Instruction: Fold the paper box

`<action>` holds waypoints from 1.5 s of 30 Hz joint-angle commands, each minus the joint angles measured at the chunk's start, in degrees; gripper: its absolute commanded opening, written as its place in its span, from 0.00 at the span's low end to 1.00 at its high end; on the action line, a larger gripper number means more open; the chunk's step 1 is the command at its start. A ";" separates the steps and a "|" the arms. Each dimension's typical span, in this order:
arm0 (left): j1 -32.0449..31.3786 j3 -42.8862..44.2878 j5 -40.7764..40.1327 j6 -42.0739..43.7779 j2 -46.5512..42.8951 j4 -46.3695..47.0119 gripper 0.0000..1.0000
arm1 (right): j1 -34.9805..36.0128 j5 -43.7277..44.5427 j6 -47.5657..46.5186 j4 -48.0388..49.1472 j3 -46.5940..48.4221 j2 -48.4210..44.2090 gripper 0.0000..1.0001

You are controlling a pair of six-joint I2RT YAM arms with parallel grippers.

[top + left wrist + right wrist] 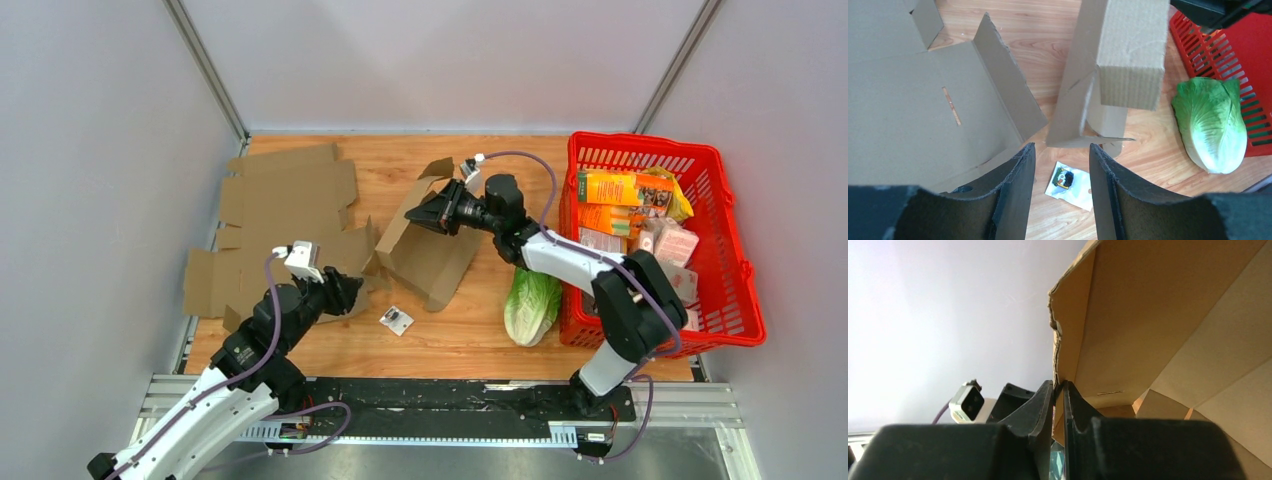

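Observation:
A brown cardboard box (432,250), partly folded, stands tilted near the table's middle; it also shows in the left wrist view (1108,75). My right gripper (428,214) is shut on the box's upper wall, and in the right wrist view the jaws pinch the cardboard edge (1060,365). My left gripper (345,290) is open and empty, raised at the front left, between the flat cardboard and the box. In its wrist view the open gripper (1062,162) frames a small white packet (1071,182).
Flat cardboard sheets (285,215) lie at the left. A small packet (396,320) lies in front of the box. A green cabbage (530,305) lies beside a red basket (735,270) filled with several packages at the right.

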 commanded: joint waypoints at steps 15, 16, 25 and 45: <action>0.06 7.49 -1.43 1.76 9.13 -2.00 0.55 | -12.26 -2.03 -5.38 -0.77 13.59 17.19 0.11; 0.24 7.75 -2.05 1.94 10.54 -0.69 0.55 | -12.62 -2.38 -6.35 -1.04 13.94 17.28 0.11; 11.04 10.57 7.95 3.60 31.63 17.48 0.58 | -14.12 -3.26 -1.70 1.77 17.20 22.72 0.12; 19.20 15.22 8.15 6.54 47.47 26.68 0.58 | -10.70 9.02 -21.01 -25.86 27.78 20.98 0.45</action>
